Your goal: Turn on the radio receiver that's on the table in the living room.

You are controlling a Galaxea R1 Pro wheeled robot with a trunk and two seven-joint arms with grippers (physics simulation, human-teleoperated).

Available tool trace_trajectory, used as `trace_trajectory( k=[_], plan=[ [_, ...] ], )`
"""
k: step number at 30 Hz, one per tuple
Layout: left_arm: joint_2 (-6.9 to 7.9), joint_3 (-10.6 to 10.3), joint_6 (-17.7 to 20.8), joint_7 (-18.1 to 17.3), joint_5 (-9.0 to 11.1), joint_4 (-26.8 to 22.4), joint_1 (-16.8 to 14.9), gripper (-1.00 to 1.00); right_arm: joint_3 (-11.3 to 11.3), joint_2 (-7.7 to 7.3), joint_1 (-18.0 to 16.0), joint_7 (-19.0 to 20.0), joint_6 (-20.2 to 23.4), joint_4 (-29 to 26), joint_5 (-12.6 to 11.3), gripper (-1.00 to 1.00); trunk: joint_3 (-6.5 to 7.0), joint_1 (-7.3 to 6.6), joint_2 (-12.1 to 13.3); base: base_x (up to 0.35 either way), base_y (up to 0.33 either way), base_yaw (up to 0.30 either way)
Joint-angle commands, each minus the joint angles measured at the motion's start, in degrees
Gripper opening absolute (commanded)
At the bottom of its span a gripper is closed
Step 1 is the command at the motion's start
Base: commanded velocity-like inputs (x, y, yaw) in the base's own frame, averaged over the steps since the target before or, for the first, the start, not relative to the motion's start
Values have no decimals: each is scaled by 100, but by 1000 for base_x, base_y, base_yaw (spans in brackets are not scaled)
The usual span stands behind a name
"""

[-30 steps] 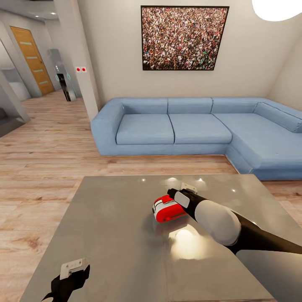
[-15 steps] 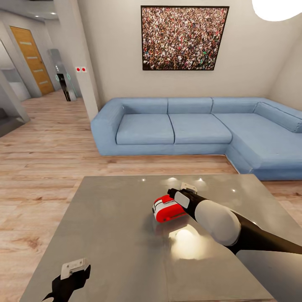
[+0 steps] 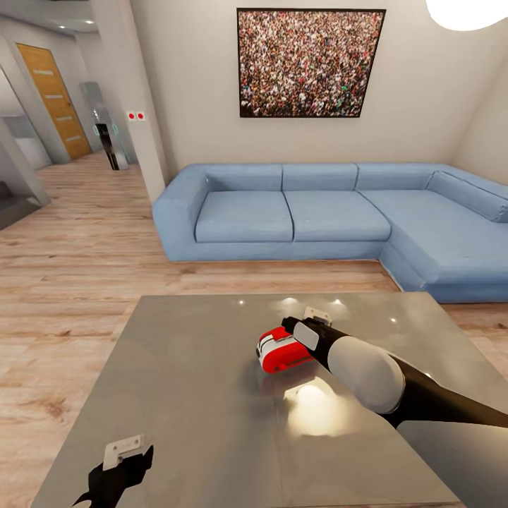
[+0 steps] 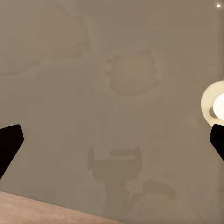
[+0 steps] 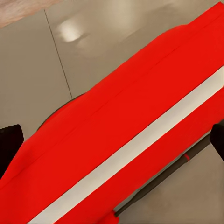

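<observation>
Two arms reach over the glossy grey stone-topped table (image 3: 190, 395) in front of us. Our right arm stretches forward from the right, and its right end effector (image 3: 305, 326) sits at the small red rounded radio receiver with white trim (image 3: 283, 351), which rests on the table a little right of its middle, on the half nearer the sofa. From the right wrist camera we see the radio's red body and a white stripe (image 5: 126, 154) very close up, with the dark fingertips (image 5: 10, 140) of that end effector spread wide to either side of the body; we cannot tell whether they touch it. Our left end effector (image 3: 120, 469) hangs over the table's near left corner, well apart from the radio. Through the left wrist camera its black fingertips (image 4: 9, 144) stand wide apart above the bare grey top, holding nothing, and a lamp's bright reflection (image 4: 215, 105) shines on the surface. Beyond the table we see the light wood plank floor (image 3: 77, 282), a blue L-shaped sofa (image 3: 324, 219) against the beige wall, and a framed crowd photograph (image 3: 310, 63) above it.
</observation>
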Motion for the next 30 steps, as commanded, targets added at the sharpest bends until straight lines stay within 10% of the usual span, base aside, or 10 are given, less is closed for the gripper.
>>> trace_trajectory(
  k=[1,30],
  plan=[
    [0,0,0,0,0,0,-1,100,1,0,0,0,-4,0,1,100,0,0,0,0,0,0],
    [7,0,0,0,-7,5,0,100,-1,0,0,-1,-39,-35,135,100,-101,0,0,0,0,0]
  ],
)
